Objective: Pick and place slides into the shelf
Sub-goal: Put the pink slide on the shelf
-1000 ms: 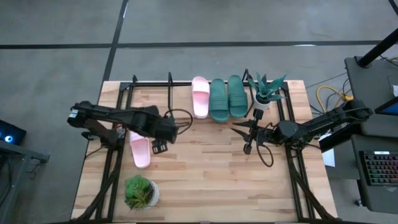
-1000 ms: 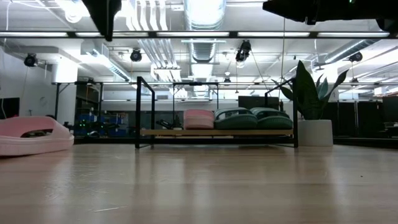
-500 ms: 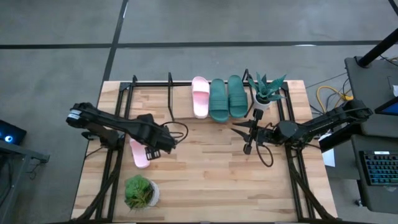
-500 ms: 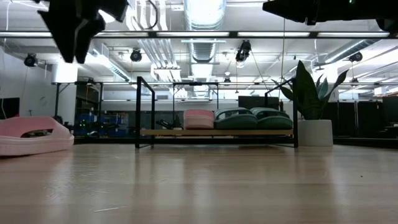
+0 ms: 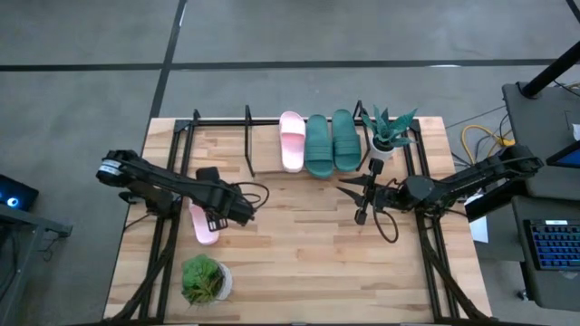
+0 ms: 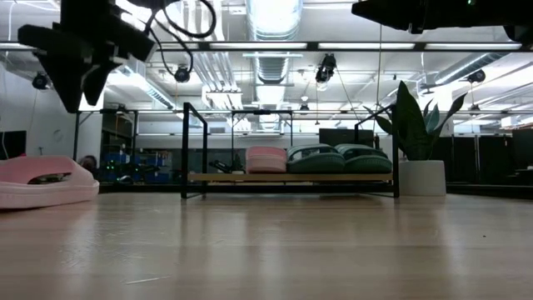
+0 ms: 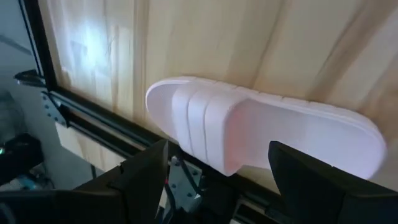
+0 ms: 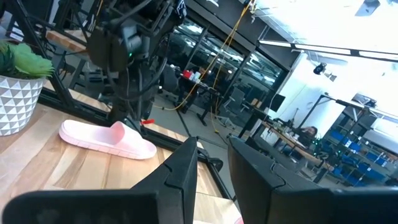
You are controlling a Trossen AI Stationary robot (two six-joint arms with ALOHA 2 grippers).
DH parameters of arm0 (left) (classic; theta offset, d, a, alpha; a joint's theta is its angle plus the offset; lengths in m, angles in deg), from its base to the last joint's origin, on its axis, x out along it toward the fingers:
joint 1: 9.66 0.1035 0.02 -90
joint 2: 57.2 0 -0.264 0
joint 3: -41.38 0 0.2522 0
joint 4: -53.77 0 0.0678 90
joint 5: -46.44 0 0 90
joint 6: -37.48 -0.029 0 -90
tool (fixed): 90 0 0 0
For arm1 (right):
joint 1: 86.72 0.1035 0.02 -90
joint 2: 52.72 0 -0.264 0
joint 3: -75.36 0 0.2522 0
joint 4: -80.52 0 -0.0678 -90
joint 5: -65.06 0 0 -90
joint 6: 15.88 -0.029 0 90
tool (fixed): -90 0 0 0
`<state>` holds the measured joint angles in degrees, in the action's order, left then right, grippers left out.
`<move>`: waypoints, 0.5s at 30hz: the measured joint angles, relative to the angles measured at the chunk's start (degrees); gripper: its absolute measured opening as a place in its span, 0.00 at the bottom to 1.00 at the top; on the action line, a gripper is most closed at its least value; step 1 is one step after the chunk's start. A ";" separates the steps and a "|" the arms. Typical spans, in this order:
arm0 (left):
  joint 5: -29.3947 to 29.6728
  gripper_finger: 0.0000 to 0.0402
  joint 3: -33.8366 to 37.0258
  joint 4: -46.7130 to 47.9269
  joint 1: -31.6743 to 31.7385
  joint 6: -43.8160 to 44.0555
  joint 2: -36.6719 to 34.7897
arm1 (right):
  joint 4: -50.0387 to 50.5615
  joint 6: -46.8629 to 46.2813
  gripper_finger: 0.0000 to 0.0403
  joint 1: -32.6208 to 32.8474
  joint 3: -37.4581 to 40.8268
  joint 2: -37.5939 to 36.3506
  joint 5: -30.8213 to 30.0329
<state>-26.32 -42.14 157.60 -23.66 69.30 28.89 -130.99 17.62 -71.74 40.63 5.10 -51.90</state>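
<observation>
My left gripper fingers spread wide, hovering directly above last loose light pink rubber slide lying at table's left edge, lining up for grasp. Three slides already sitting in black-rod, wood-base shelf. My right gripper waiting mid-table, fingers parted narrowly, empty.

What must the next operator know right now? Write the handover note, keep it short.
Left gripper: open, low over the loose pink slide on the table's left side, not gripping it.
Right gripper: open, empty, waiting mid-table in front of the shelf.
Done: one pink slide and two green slides sit side by side in the shelf's right part.
Left: grasp the loose pink slide and place it in the shelf, probably beside the pink one.
</observation>
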 joint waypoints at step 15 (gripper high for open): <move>0.17 0.65 7.82 -0.04 -0.04 2.42 0.00 | 0.00 -0.01 0.20 0.00 0.00 0.00 -0.01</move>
<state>-26.16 -34.32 157.55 -23.70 71.73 28.89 -131.00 17.60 -71.74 40.63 5.10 -51.91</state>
